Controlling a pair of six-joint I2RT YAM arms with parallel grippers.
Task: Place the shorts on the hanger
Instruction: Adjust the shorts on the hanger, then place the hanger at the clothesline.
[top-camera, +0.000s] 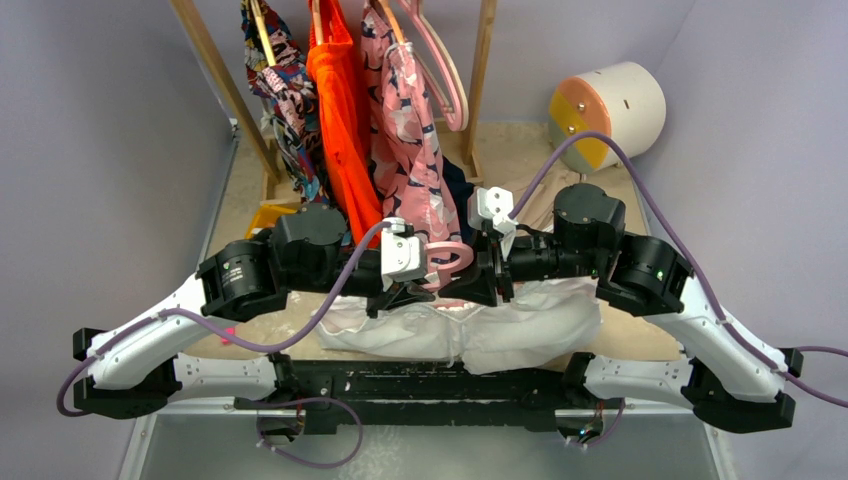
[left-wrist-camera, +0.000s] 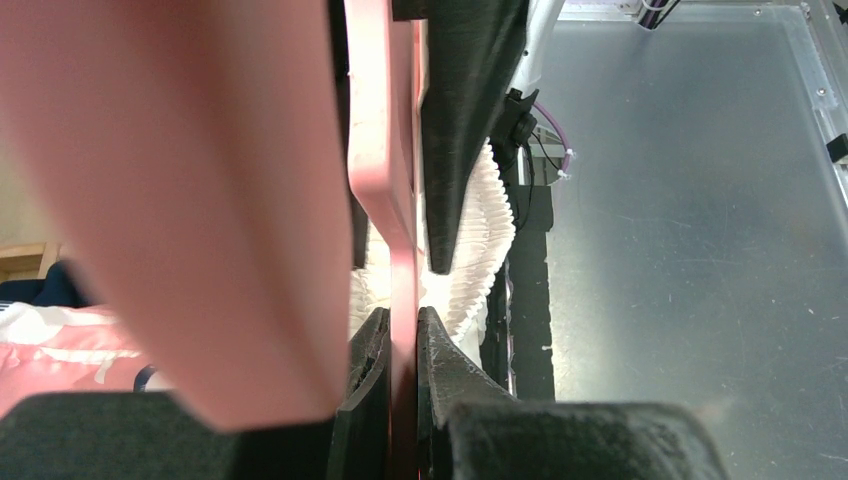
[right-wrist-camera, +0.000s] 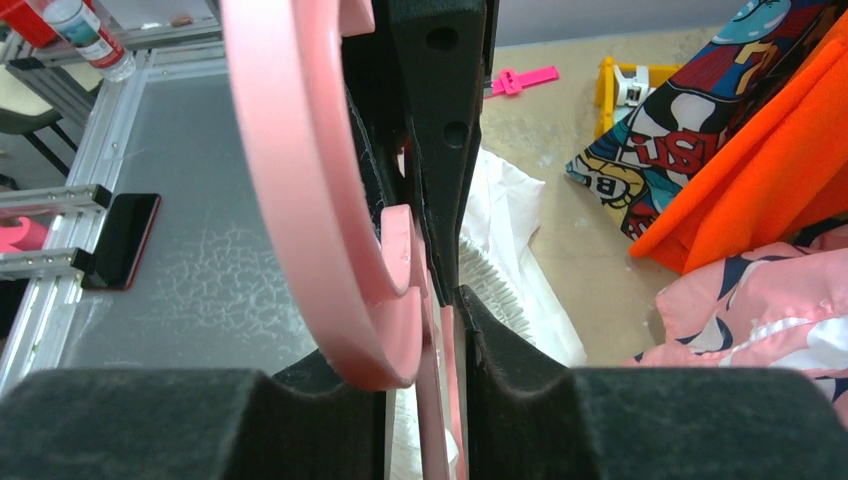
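The white shorts (top-camera: 520, 325) hang from the held hanger in front of the arm bases, and their gathered waistband (left-wrist-camera: 490, 220) shows below the jaws. The pink hanger (top-camera: 452, 258) is held upright above them, hook up. My left gripper (left-wrist-camera: 403, 330) is shut on the hanger's slim arm (left-wrist-camera: 385, 150). My right gripper (right-wrist-camera: 425, 330) faces it from the other side. The hanger arm (right-wrist-camera: 445, 400) stands between its fingers with a gap on one side, so it is open. The thick hook (right-wrist-camera: 300, 150) fills the foreground of that view. The shorts (right-wrist-camera: 510, 210) show behind.
A wooden rack at the back holds a comic-print garment (top-camera: 280, 80), an orange one (top-camera: 340, 110), a pink patterned one (top-camera: 405, 130) and spare pink hangers (top-camera: 445, 70). A white and yellow cylinder (top-camera: 605, 105) lies back right. A pink clip (right-wrist-camera: 522, 78) lies on the table.
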